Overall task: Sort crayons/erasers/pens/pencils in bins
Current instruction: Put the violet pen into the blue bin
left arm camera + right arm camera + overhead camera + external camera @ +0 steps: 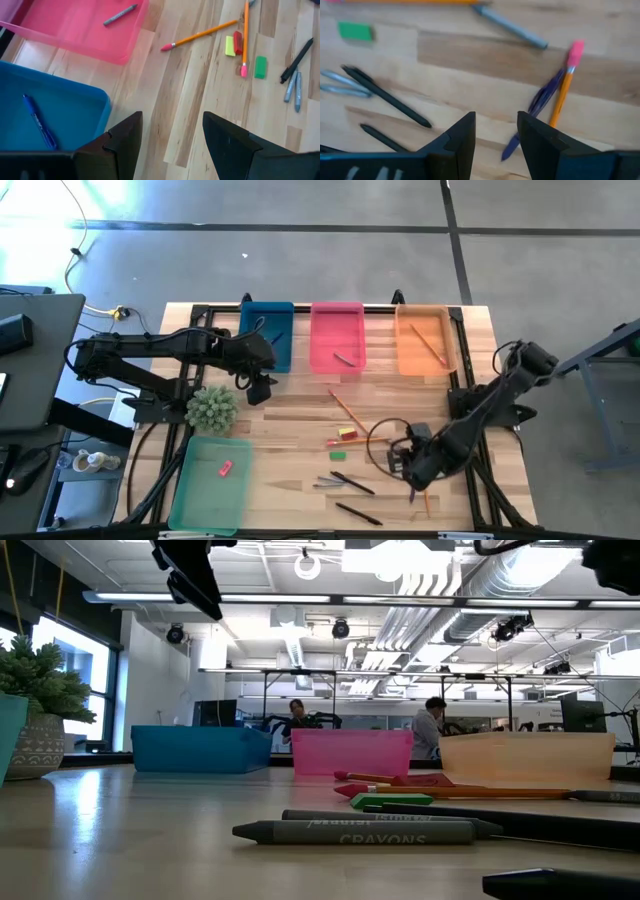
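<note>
From the high view I've got the blue bin (267,335), pink bin (337,336) and orange bin (425,338) lined up along the far edge of the table (300,410), and the green bin (211,483) at the near left corner with the pink eraser (225,468) in it. The orange bin holds a pencil (428,345), the pink one a crayon (346,359). The left gripper (259,385) hangs just off the blue bin's near edge, next to a small potted plant (212,408). The right gripper (412,467) is down near the near right part of the table, over a loose pencil (425,502). The yellow eraser (346,433), the green eraser (338,454) and a black pen (352,482) lie mid-table.

Low view: a black pen (355,832) is closest to the lens, bins in a row behind, people way back in the room.

Left wrist view: its jaws are part open with nothing between them, bare wood below, and a blue pen (39,122) sits in the blue bin.

Right wrist view: same deal, fingers apart and empty, hovering above a purple pen (535,112) lying against that pencil.
</note>
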### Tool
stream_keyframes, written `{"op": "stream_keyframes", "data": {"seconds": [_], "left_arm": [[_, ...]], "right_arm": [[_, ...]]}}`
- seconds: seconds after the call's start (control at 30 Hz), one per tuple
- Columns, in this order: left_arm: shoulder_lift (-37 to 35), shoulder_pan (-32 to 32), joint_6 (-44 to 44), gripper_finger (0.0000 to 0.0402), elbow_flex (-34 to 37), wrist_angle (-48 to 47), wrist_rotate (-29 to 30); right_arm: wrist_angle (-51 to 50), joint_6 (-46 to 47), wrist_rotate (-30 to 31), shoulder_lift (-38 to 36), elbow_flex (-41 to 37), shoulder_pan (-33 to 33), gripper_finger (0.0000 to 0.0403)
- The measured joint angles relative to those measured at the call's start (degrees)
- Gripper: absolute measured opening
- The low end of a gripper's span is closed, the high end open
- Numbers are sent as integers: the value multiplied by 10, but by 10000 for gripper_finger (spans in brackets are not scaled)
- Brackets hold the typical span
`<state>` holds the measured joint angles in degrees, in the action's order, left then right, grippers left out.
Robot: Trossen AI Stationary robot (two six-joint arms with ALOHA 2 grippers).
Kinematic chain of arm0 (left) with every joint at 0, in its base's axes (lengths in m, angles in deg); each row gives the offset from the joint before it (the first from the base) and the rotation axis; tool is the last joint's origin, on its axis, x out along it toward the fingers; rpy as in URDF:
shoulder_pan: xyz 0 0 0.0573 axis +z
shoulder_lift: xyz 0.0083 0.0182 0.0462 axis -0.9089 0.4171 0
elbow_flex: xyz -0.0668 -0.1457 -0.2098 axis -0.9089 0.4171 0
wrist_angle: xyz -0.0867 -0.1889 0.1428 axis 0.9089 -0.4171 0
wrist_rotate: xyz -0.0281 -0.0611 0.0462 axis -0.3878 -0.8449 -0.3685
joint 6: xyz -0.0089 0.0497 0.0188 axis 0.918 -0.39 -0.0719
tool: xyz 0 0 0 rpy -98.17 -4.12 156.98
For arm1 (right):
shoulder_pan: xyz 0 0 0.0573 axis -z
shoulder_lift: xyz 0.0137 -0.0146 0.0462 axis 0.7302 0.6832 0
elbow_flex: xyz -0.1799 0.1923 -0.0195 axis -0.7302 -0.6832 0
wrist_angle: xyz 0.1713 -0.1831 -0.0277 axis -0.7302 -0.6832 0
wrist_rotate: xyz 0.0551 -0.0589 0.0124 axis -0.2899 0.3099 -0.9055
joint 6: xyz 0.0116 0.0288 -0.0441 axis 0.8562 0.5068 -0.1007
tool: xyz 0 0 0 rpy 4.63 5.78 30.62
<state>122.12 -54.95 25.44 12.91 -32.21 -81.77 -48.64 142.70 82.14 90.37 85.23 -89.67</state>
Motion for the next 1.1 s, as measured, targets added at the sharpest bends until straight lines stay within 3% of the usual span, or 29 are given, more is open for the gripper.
{"op": "stream_keyframes", "data": {"seconds": [0.4,1.1], "left_arm": [[0,0,10,197,0,0,1],[0,0,14,197,0,-1,0]], "right_arm": [[93,72,-31,85,0,-57,138],[145,77,-80,160,0,-80,138]]}}
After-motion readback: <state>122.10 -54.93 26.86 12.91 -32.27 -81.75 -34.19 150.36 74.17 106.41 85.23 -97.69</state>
